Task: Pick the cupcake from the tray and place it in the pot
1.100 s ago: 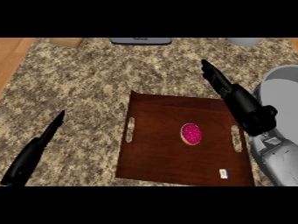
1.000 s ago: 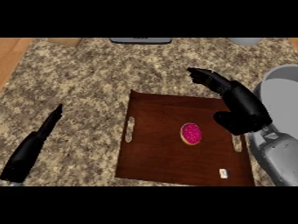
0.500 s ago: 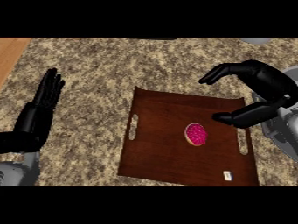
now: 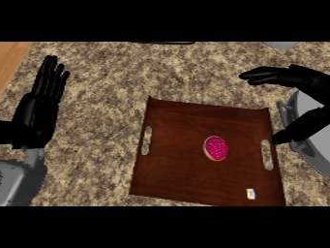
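Tray (image 4: 188, 160) top mostly bare; cupcake (image 4: 216, 148) sits alone right of centre, free room on all sides. Small white item (image 4: 251, 193) near tray's lower right corner, well apart from cupcake. Right hand (image 4: 317, 104) hangs open over tray's right edge and pot (image 4: 323, 145) rim, between cupcake and pot. Pot just beside tray's right edge. Left hand (image 4: 38, 109) open, fingers up, well left of tray; bare counter (image 4: 110, 87) between them.
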Controlling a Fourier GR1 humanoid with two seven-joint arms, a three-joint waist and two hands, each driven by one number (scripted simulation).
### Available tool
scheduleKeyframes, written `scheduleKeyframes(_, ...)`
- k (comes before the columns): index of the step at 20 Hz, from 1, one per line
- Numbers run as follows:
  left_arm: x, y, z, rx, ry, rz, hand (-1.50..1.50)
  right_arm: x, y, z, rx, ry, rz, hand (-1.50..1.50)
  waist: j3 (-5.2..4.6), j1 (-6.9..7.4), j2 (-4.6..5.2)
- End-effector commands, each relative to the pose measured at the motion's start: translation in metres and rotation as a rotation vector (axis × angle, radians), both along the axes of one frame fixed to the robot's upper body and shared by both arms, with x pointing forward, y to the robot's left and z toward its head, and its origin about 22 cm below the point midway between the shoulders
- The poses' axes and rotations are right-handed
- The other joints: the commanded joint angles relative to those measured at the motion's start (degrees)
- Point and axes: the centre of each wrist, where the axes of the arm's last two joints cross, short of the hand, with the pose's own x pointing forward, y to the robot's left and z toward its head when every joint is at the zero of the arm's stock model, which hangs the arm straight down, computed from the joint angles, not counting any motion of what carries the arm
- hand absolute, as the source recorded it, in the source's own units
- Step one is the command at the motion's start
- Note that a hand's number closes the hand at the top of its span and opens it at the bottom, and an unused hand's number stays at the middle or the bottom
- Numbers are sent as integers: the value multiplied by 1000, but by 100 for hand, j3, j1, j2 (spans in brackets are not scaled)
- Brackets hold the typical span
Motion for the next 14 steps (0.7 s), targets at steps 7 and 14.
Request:
scheduleKeyframes(7, 14, -4, 2, 0, 17, 21, 0, 14, 29, -25, -358, -114, 252, -150, -31, -170, -110)
scheduleKeyframes(14, 7, -1, 2, -12, 36, 51, 0, 21, 56, -34, -504, -103, 244, -150, -35, -276, -165)
